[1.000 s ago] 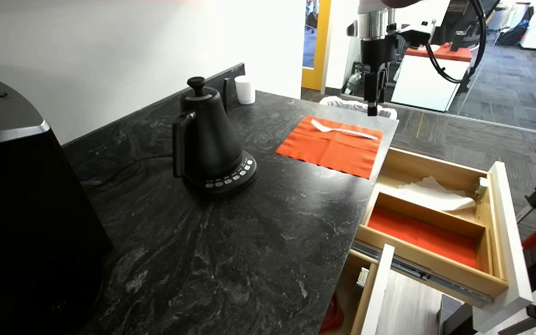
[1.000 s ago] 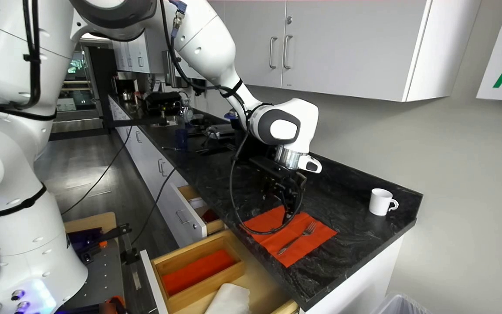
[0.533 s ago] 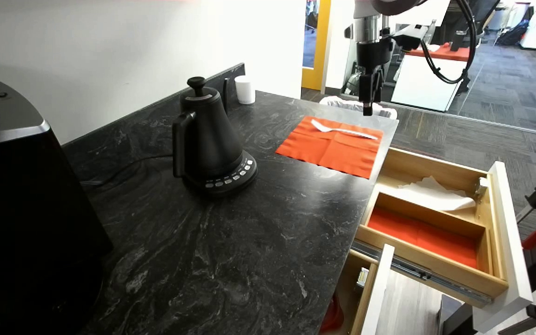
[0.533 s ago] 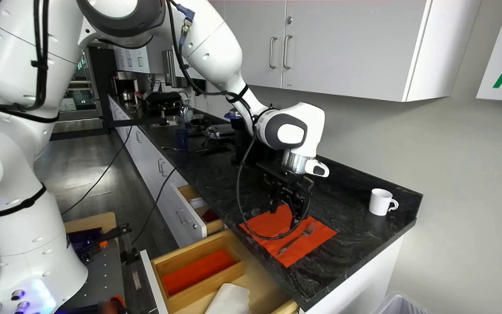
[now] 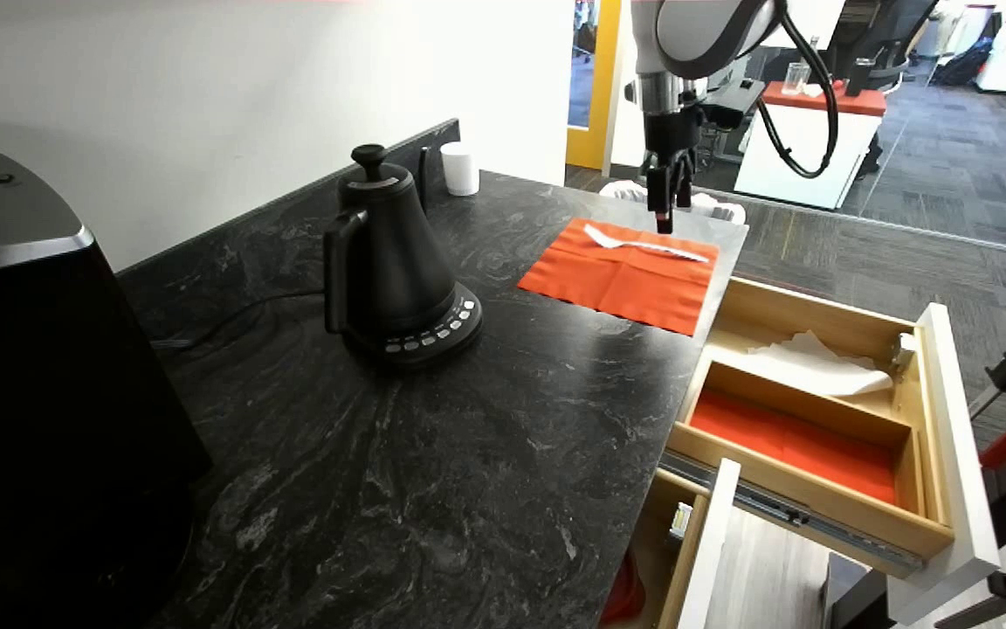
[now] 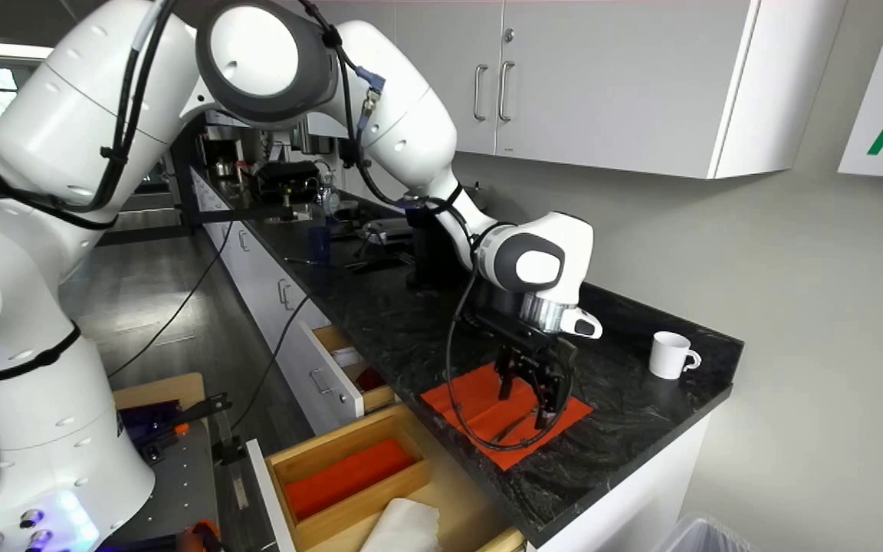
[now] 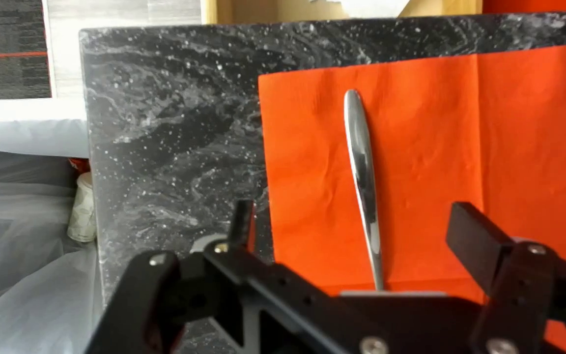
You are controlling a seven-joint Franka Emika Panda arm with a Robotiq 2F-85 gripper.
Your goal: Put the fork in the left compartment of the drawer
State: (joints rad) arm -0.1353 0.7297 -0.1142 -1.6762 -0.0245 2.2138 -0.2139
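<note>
At nine o'clock in an exterior view, a black appliance (image 5: 40,367) with a dial and a silver rim is standing partly out of sight before you. To the right of it, the dark marbled counter (image 5: 503,454) is stretching away, and a black electric kettle (image 5: 403,271) is sitting on its button-edged base. A white mug (image 5: 460,169) is standing at one o'clock from the kettle. At three o'clock from the kettle, an orange-red napkin (image 5: 608,284) is lying flat near the counter's edge, and your metal fork (image 7: 363,167) is resting on it, tines pointing between nine and ten o'clock, handle between three and four. Your gripper (image 7: 354,223) is hanging over the napkin with its jaws aiming toward six o'clock and standing wide apart. In the wrist view the fingers (image 7: 477,241) are flanking the fork's slim neck, the handle is pointing to twelve o'clock, and the gripper's body is hiding the tines. Whether the fingertips are touching the napkin, you cannot be sure. Farther right, at four o'clock from the napkin in an exterior view, the pale-wood drawer (image 5: 953,419) is standing open below the counter. Its red-orange-bottomed section (image 5: 791,441) is showing beside the pale-bottomed compartment (image 6: 464,510), which is running alongside it in both exterior views, and a white paper sheet (image 6: 403,525) is lying inside that compartment.
</note>
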